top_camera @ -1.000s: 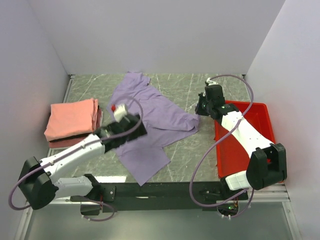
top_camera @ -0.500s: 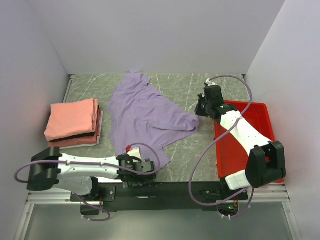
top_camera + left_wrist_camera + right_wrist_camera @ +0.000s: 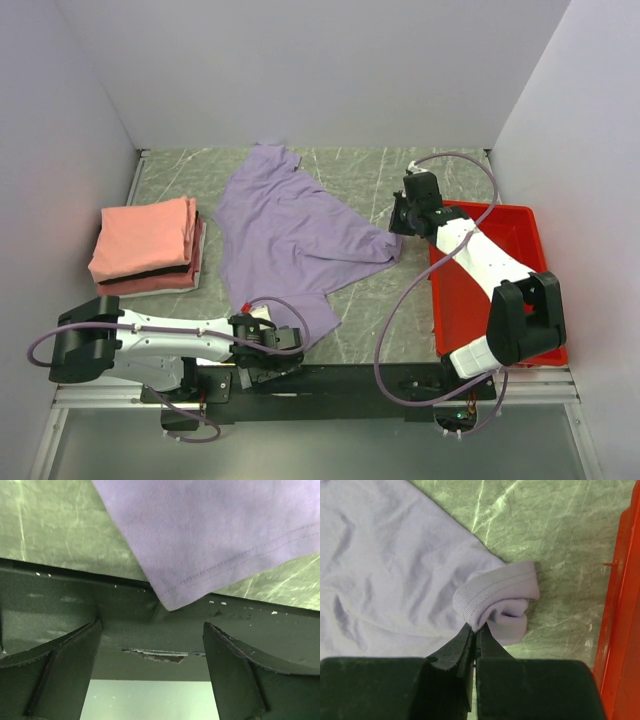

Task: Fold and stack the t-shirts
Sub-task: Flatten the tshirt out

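A: While the pale lavender cotton t-shirt (image 3: 290, 235) lies spread and rumpled on the green marbled table (image 3: 400, 300), its near hem corner overhangs the black front rail (image 3: 75, 595). What worries you?

B: The left gripper (image 3: 152, 630) sits low at that corner, jaws wide, nothing between them. Closing there could catch the rail or miss the thin hem.

A: And the right gripper (image 3: 476, 632)?

B: Pinched tight on a rolled hemmed edge, near the red plastic tray (image 3: 520, 225). An uneven pull would likely bunch the cloth.

A: The folded salmon-pink stack (image 3: 145, 235)?

B: Well apart, at the left.
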### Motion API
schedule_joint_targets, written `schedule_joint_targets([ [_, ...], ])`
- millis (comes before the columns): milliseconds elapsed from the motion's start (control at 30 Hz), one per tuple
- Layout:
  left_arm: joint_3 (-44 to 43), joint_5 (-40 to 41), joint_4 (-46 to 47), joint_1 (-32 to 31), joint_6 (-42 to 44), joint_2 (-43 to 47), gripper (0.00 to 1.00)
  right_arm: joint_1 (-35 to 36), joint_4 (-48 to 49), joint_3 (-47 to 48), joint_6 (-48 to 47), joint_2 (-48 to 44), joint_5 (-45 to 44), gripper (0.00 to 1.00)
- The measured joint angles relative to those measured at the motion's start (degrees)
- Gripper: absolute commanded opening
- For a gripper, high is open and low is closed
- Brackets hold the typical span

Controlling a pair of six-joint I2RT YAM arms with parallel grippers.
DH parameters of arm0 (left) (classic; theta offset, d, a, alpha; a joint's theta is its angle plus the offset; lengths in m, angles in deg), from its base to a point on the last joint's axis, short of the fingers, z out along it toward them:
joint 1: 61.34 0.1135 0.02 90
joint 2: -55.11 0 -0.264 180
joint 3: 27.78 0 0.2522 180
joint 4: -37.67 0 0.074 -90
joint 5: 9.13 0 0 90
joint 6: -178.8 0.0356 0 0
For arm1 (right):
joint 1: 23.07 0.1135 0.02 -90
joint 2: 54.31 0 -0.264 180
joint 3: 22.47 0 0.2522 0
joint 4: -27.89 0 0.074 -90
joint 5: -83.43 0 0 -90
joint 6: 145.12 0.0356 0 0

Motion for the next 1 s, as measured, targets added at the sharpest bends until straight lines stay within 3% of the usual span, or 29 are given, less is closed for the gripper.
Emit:
schedule_joint_targets([
  [467, -1.4, -1.9, -0.7, 0.5, 0.2, -3.8, 0.78, 0.0, 0.0, 0.0, 0.0, 1.3, -0.1, 0.0],
  [833, -1.1, -3.1, 2.5, 6.7, 5.0, -3.7, 0.66, 0.0, 0.1, 0.0, -0.1, 1.3, 0.0, 0.0],
  [1000, -3.3, -3.3, 2.2, 7.8, 7.1, -7.3, 0.5, 0.0, 0.1, 0.0, -0.2, 1.3, 0.1, 0.0],
])
